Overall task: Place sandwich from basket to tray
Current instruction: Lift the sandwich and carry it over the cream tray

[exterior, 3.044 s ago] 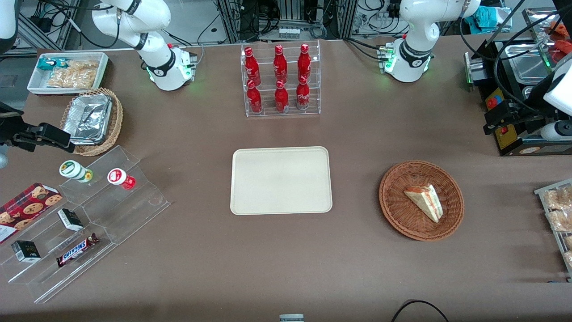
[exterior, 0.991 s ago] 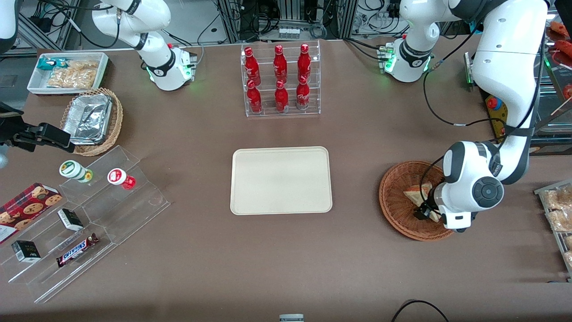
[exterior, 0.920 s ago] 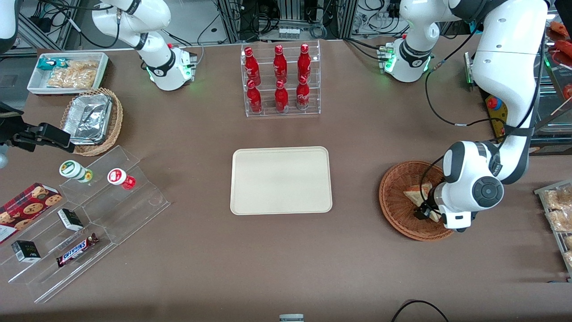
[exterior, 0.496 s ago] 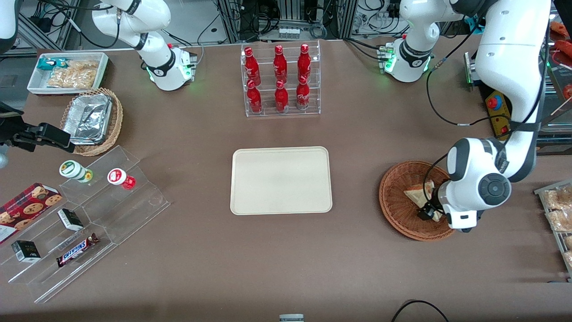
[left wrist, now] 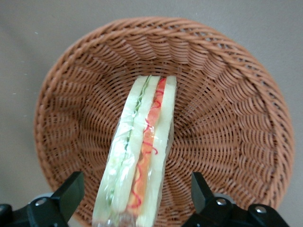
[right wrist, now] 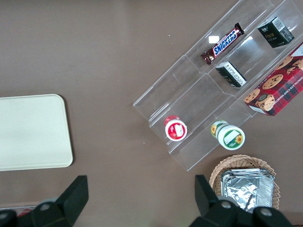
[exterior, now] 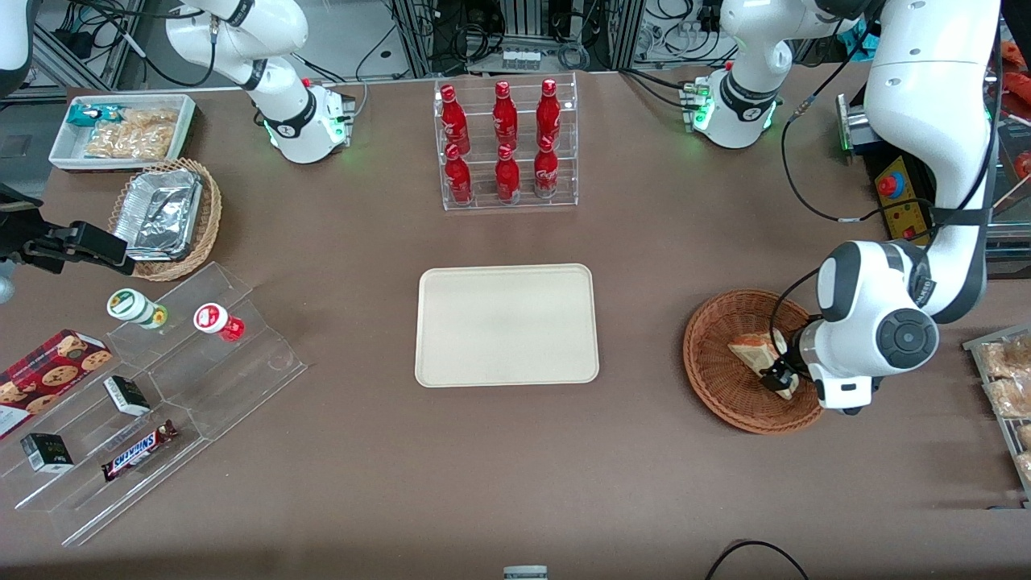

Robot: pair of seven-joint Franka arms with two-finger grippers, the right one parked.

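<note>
The sandwich point(exterior: 753, 353), a clear-wrapped wedge with red, orange and green filling along its edge, lies in the round reddish-brown wicker basket point(exterior: 717, 379). My left gripper point(exterior: 781, 379) is above the basket, open, still well over the sandwich point(left wrist: 142, 156). In the left wrist view the gripper point(left wrist: 135, 191) is still above the wedge, with a gap between the bread and each dark finger point(left wrist: 71, 191). The basket's weave point(left wrist: 227, 118) surrounds it. The cream tray point(exterior: 506, 325) lies bare at the table's middle, toward the parked arm from the basket; it also shows in the right wrist view point(right wrist: 28, 132).
A clear rack of red bottles point(exterior: 506, 145) stands farther from the camera than the tray. A clear stepped stand with snacks point(exterior: 153, 387), a tan basket of foil trays point(exterior: 165, 216) and a white snack bin point(exterior: 121, 129) lie toward the parked arm's end. A pastry rack point(exterior: 1007, 387) lies beside the basket.
My left arm has come in over the basket, which stood alone three seconds ago. In the last second the wrist shifted slightly toward the working arm's end. The sandwich has not moved.
</note>
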